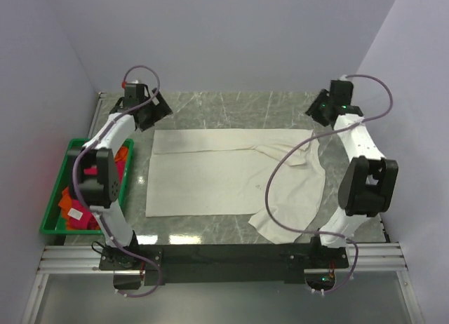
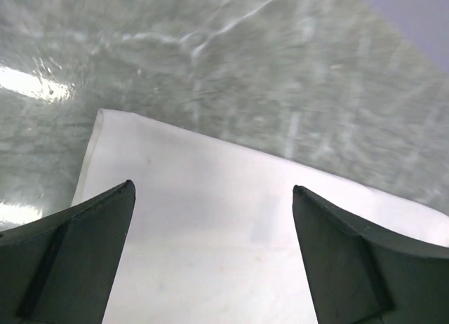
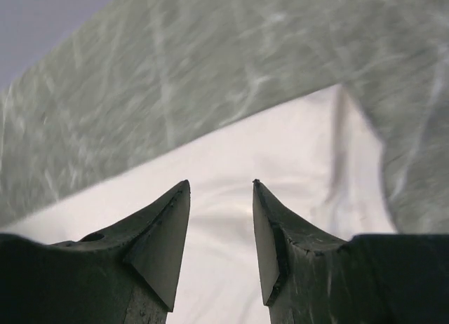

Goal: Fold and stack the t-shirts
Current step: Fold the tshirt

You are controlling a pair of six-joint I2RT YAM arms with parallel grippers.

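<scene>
A large cream t-shirt [image 1: 224, 173] lies spread on the marble table, partly folded, with a rumpled sleeve at the right front. My left gripper [image 1: 156, 108] is open above its far left corner; the cloth [image 2: 210, 226] shows between the fingers [image 2: 77, 261]. My right gripper [image 1: 317, 112] is open above its far right corner; the cloth [image 3: 231, 219] lies below the fingers [image 3: 158, 236]. Neither holds anything. Crimson-pink and orange shirts [image 1: 78, 205] lie in the crate at the left.
A green plastic crate [image 1: 56, 198] stands at the left table edge. Grey walls close in the back and both sides. A black rail [image 1: 224, 257] runs along the near edge with both arm bases. The right arm's cable [image 1: 277, 191] loops over the shirt.
</scene>
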